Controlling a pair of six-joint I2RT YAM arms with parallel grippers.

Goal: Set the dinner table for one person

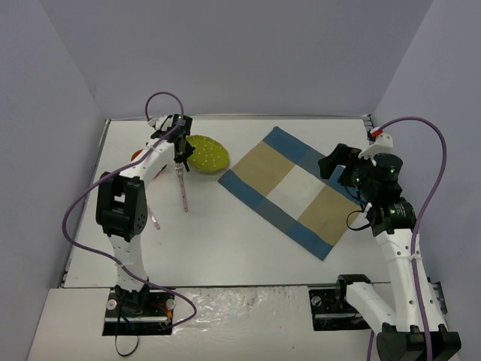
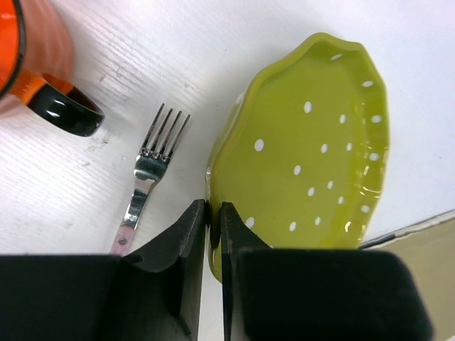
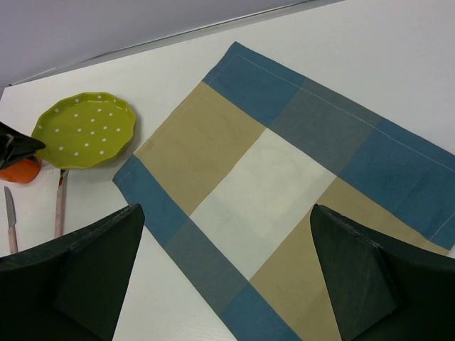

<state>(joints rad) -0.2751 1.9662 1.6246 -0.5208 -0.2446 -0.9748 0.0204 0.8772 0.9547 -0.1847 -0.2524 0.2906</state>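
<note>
**Zero pieces placed, one plate in the grip**

None of the tableware is on the placemat [image 1: 293, 188] yet, so you are at the very start of the setting. The dinner table [image 1: 248, 248] carries everything but the plate. The checked mat lies flat but askew, between the table's middle and its right edge, with nothing on it.

The green plate [image 2: 306, 149] is held up toward the far left corner of the table, near the mat's left corner but off it. The fork [image 2: 153, 153] lies just beside the plate, on the side toward the left edge. The orange mug [image 2: 35, 64] stands closer to that edge. What looks like a knife [image 3: 10, 220] lies nearer the left edge than the fork.

Your left gripper [image 2: 213, 213] has its jaws narrowed onto the plate's rim, one finger on each face, so the plate is pinched. It has left the tabletop. Your right gripper [image 3: 226, 213] stands wide and holds nothing, hovering over the right part of the mat.

By my reading, the step in hand is carrying the plate to the middle of the mat. After that, the fork, the knife and the mug all remain to be brought over and laid around it. The mat's slant may also want correcting.
</note>
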